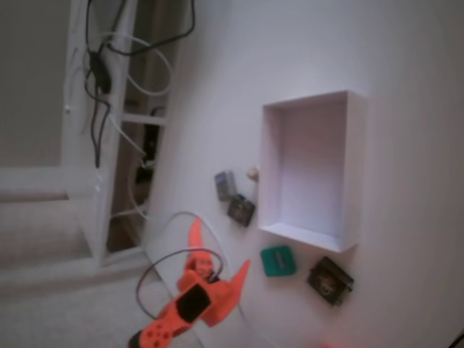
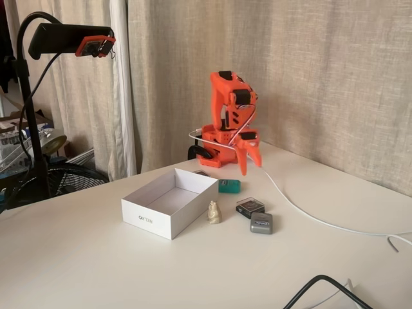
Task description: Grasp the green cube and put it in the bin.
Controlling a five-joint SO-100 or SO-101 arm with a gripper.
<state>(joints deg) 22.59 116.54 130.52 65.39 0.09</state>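
Above the table, tool spread wide, empty, apart from green cube.

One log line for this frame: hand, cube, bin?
hand: open, empty, off the table | green cube: on table beside bin, untouched | bin: empty

Orange arm folded at the far side of the white table, gripper pointing down with jaws parted, empty. Green cube lies just below it, at 2 o'clock from the bin. At the bin's 4 o'clock: small cream figurine, dark block, grey block.
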